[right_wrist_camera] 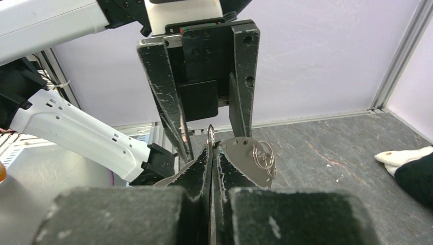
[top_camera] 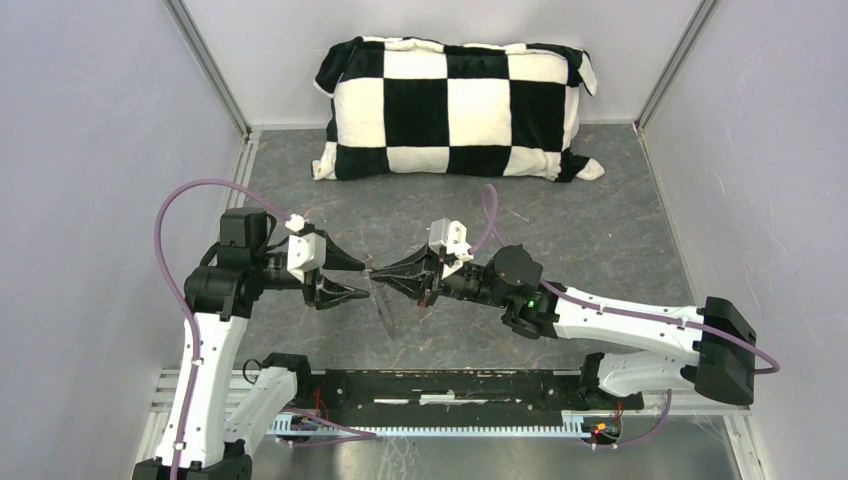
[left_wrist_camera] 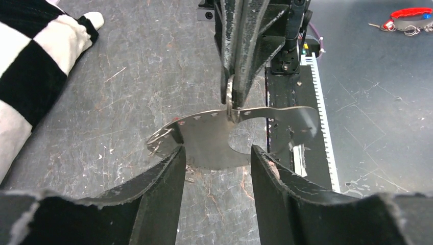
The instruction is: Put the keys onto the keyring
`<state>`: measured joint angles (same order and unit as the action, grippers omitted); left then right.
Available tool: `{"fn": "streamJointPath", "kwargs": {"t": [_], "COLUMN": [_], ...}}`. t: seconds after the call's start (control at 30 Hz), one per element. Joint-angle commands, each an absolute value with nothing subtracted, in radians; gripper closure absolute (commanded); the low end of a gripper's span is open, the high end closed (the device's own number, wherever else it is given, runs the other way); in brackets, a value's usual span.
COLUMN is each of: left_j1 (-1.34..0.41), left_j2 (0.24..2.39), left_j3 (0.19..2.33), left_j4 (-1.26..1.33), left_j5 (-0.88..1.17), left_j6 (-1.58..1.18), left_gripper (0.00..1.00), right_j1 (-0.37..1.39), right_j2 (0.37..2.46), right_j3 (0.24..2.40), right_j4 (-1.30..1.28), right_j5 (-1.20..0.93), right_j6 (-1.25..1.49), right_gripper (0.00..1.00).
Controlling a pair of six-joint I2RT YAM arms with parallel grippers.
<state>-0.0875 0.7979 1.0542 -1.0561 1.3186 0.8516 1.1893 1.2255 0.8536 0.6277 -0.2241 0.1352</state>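
Left wrist view: right fingers (left_wrist_camera: 245,51) pinch the keyring (left_wrist_camera: 204,138) by its top edge; my left fingers (left_wrist_camera: 158,189) are spread beside it. Light, stiff, slick, I judge: grip its flat faces. Keys (left_wrist_camera: 406,15) lie well apart from it.

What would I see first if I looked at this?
The big black-and-white checkered pillow at the back of the table jumps out first. Then, in the middle, the right gripper is pinching a curved grey metal keyring up off the table. The left gripper is open right in front of it.
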Motion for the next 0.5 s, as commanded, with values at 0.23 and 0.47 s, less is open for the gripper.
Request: {"fn": "streamJointPath", "kwargs": {"t": [0.23,0.47], "left_j1": [-0.092,-0.092], "left_j2": [0.812,0.810], "left_j3": [1.132,1.140], "left_j4": [-1.036,-1.036], "left_j5": [1.379,1.385], "left_j6": [0.812,0.807], "left_gripper": [0.52,0.58], "right_j1": [1.184,1.183], "right_j2": [1.251,1.272], "right_j3": [0.838,0.842], "right_j4": [0.750,0.757], "right_j5": [-0.265,-0.281], "right_j6": [0.167,0.172], "right_gripper": [1.00,1.00]}}
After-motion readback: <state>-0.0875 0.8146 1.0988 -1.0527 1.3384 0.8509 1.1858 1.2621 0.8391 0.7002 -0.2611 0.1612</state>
